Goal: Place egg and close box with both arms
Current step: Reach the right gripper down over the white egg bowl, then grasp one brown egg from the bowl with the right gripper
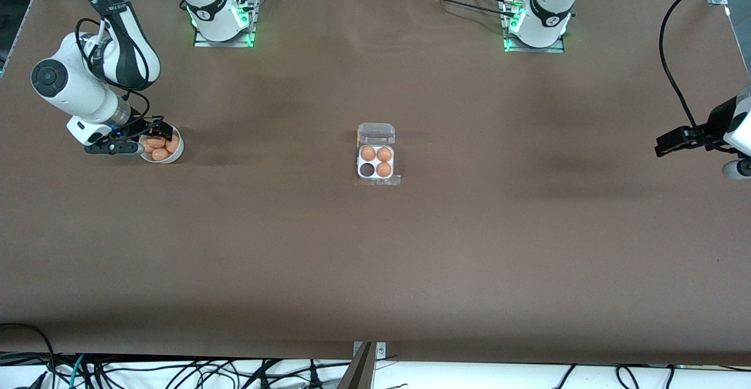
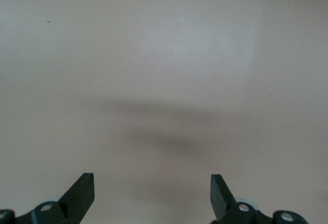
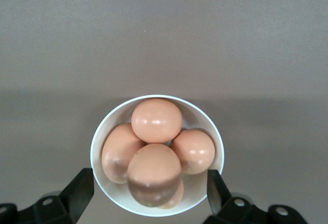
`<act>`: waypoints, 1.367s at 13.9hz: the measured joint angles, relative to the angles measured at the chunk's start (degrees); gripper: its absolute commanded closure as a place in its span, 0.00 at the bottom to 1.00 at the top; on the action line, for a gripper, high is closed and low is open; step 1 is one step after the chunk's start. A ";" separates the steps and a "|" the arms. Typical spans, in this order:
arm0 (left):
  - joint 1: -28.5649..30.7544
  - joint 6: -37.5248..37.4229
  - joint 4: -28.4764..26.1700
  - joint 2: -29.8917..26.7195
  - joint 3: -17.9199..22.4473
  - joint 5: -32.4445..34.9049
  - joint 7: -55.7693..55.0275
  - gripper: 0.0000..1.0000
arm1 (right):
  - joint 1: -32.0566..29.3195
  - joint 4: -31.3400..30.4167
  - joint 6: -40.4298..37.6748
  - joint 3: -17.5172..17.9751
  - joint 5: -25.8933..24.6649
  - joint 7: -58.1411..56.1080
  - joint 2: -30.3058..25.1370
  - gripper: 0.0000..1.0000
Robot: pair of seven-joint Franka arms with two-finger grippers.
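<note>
Here the broad brown worktop (image 1: 375, 260) carries everything. The two white jointed arms rise from bases along its edge farthest from the front camera. The right arm bends down toward its own end of the worktop, and the right gripper (image 3: 151, 188) hangs just over a round white bowl (image 3: 100, 141) heaped with smooth orange-brown eggs; its black fingers (image 3: 77, 190) stand spread wide on either side of the bowl and grip nothing. The left arm waits at its end of the worktop, the left gripper (image 2: 152, 190) fully spread and empty above bare surface.

At the worktop's centre, well apart from the bowl, sits the small square white egg carton (image 1: 376, 162), its clear hinged lid (image 1: 376, 133) lying open on the side toward the arms' bases. Three cells hold eggs; the cell nearer the front camera, toward the right arm's end, is empty.

The egg (image 3: 154, 172) lying uppermost in the pile, directly between the fingers, looks the likeliest pick. The risk is in the crowding: the eggs touch one another, so descending fingers could strike a neighbour or the bowl's rim, nudge the bowl, or squeeze a smooth shell off-centre and let it slip.
</note>
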 measured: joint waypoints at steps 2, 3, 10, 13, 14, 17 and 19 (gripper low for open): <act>0.00 0.01 0.00 0.00 -0.01 0.00 0.00 0.00 | 0.00 0.03 0.01 0.00 0.00 -0.02 0.28 0.13; 0.00 0.01 0.00 0.00 -0.01 0.00 0.00 0.00 | 0.00 0.06 0.01 0.00 0.00 -0.02 0.32 0.16; 0.00 0.02 0.00 0.10 -0.01 0.00 0.00 0.00 | 0.00 0.09 0.02 0.00 0.00 -0.07 0.55 0.42; 0.00 0.02 0.00 0.10 -0.01 0.00 0.00 0.00 | 0.00 0.10 0.02 -0.01 0.00 -0.08 0.85 0.56; 0.00 0.02 0.00 0.11 -0.01 0.00 0.00 0.00 | 0.00 0.13 0.02 -0.01 0.00 -0.09 0.94 0.58; 0.00 0.02 0.00 0.13 -0.01 0.00 0.00 0.00 | 0.00 0.15 0.02 -0.02 -0.01 -0.11 0.97 0.63; 0.00 0.02 0.00 0.13 -0.01 0.00 0.00 0.00 | 0.00 0.17 0.02 -0.02 -0.01 -0.11 0.97 0.65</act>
